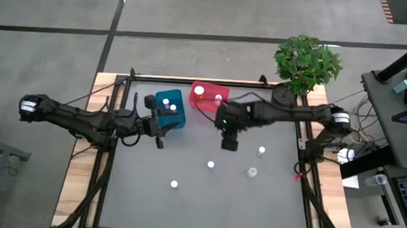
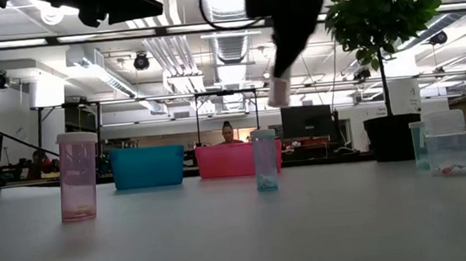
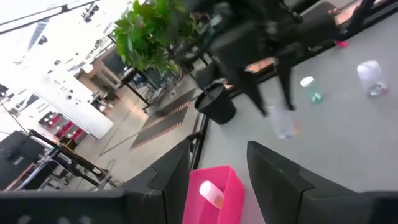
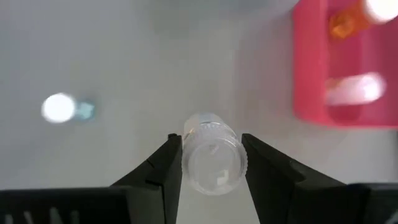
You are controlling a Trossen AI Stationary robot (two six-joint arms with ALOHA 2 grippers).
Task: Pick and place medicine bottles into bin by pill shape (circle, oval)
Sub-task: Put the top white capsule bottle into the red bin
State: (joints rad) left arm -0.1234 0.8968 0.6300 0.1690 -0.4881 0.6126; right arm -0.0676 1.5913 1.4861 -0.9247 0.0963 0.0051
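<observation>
Starting at your left, the left hand [image 1: 161,141] hangs just in front of the blue bin [image 1: 170,109], its fingers [image 3: 277,180] spread with nothing between them. You can make out white caps inside that bin, and the bottles' bodies partly show below them. Next comes the pink bin [image 1: 206,100], where an orange bottle [image 1: 199,93] and a whitish one lie; their pill shapes are too small to read. Just in front of the pink bin, the right hand [image 4: 211,165] is clamped on a clear bottle [image 4: 212,158], lifted off the bench [image 1: 184,205]. In the low view that bottle [image 2: 279,91] hangs below the hand, long axis tilted off upright. Four loose bottles stand upright on the bench, well apart: one at front [image 1: 174,184], one mid-bench [image 1: 210,165], two right [image 1: 261,151] [image 1: 251,173]. A potted plant [image 1: 306,60] sits at the far right corner.
</observation>
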